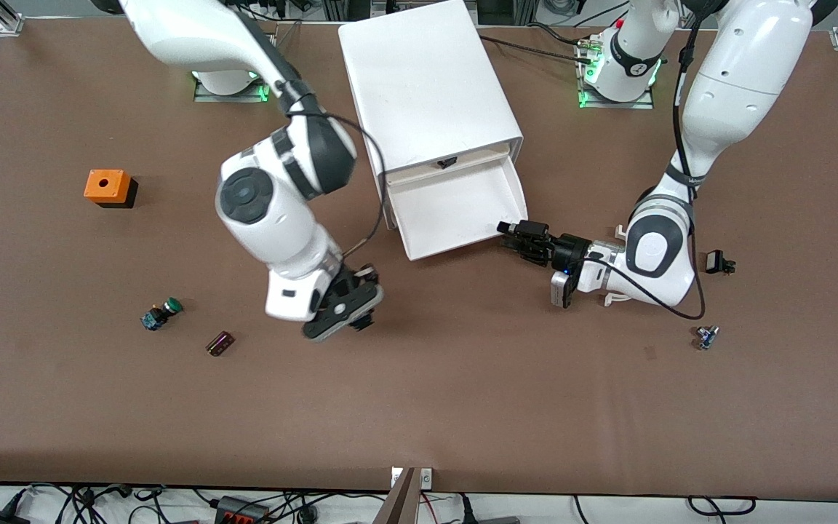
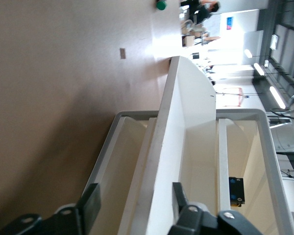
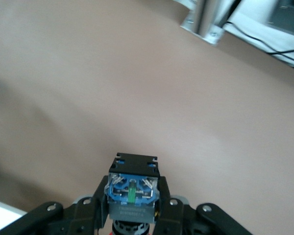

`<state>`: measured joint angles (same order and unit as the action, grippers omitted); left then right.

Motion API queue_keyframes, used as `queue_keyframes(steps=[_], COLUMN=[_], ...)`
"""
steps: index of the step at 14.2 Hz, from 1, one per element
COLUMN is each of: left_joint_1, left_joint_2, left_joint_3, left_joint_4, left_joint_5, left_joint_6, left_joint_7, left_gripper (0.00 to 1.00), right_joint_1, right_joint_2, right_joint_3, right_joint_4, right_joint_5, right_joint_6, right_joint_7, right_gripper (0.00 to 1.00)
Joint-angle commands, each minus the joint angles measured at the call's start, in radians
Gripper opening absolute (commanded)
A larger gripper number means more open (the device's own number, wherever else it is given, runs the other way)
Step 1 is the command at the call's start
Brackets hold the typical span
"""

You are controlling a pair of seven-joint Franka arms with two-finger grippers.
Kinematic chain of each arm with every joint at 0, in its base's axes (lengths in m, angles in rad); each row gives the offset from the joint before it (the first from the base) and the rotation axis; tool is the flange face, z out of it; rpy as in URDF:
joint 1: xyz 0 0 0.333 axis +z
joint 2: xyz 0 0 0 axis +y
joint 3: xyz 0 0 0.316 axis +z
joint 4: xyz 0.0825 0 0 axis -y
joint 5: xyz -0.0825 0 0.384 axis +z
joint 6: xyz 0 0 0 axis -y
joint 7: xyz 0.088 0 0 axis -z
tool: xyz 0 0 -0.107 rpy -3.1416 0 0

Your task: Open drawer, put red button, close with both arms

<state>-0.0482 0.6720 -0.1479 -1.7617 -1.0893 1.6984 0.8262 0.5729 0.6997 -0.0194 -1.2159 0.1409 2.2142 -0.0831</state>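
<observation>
Red button [image 3: 132, 188], blue-black body showing, clamped in right gripper [image 3: 132, 215].

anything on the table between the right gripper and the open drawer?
Nothing: in the front view only bare brown table lies between the right gripper, shut on the red button, and the open drawer. The left gripper is open at the drawer's corner.

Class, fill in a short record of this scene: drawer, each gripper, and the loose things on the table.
drawer: pulled open, a small black block seen inside
left gripper: open, fingers either side of the drawer's front wall
right gripper: shut on the button, above bare table
green button: toward the right arm's end
orange box: same end, farther from the front camera
</observation>
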Motion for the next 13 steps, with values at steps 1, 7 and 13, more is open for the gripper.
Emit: queue_keyframes(steps=[1, 7, 13], left_joint_1=[0.013, 0.051, 0.031], left_joint_2=[-0.087, -0.189, -0.213], left_joint_3=[0.001, 0.001, -0.015], left_joint_4=[0.045, 0.217, 0.263], left_joint_5=[0.135, 0.549, 0.992], left_joint_6=[-0.069, -0.235, -0.221], left_joint_7=[-0.215, -0.688, -0.817], left_gripper=[1.0, 1.0, 1.0], right_joint_1=[0.096, 0.26, 0.294], right_joint_2=[0.017, 0.032, 0.031], right_joint_3=[-0.031, -0.03, -0.028], right_joint_4=[0.024, 0.021, 0.023], right_joint_5=[-0.014, -0.095, -0.093], right_joint_6=[0.016, -0.011, -0.238], right_joint_7=[0.203, 0.568, 0.572], right_gripper=[0.0, 0.0, 0.0])
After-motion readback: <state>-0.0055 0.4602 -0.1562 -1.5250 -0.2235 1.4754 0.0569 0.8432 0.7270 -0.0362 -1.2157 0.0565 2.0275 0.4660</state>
